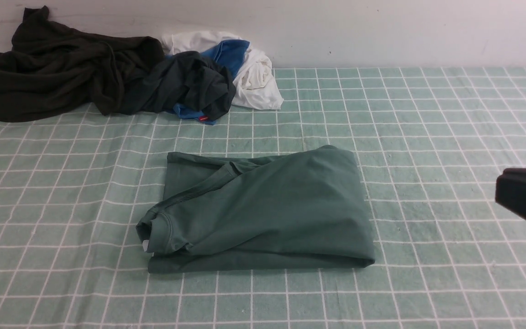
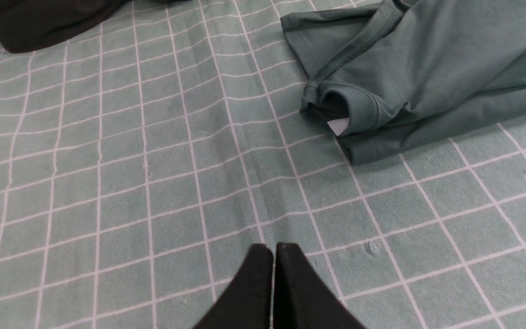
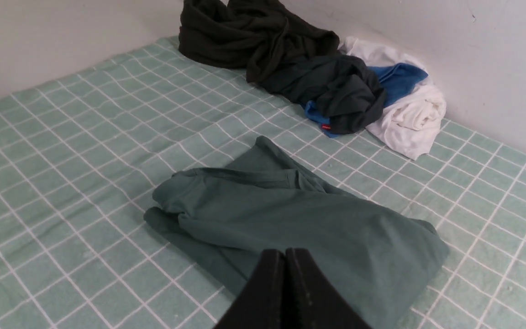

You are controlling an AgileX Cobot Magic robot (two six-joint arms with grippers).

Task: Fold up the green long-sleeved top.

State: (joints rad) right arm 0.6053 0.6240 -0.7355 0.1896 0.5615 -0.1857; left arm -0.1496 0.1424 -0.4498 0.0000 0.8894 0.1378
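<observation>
Both grippers, left gripper (image 2: pixel 274 249) and right gripper (image 3: pixel 285 256), were clamped shut on nothing, clear of the green long-sleeved top (image 1: pixel 263 210). It lay folded mid-cloth, so probably just final tidying remained, pile of clothes (image 1: pixel 107 77) behind.

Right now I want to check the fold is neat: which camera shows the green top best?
The front view: the whole green top lies folded and unobstructed. The left wrist view catches only its collar end with the white label. The right wrist view shows most of it, but the right hand hides one edge.
</observation>
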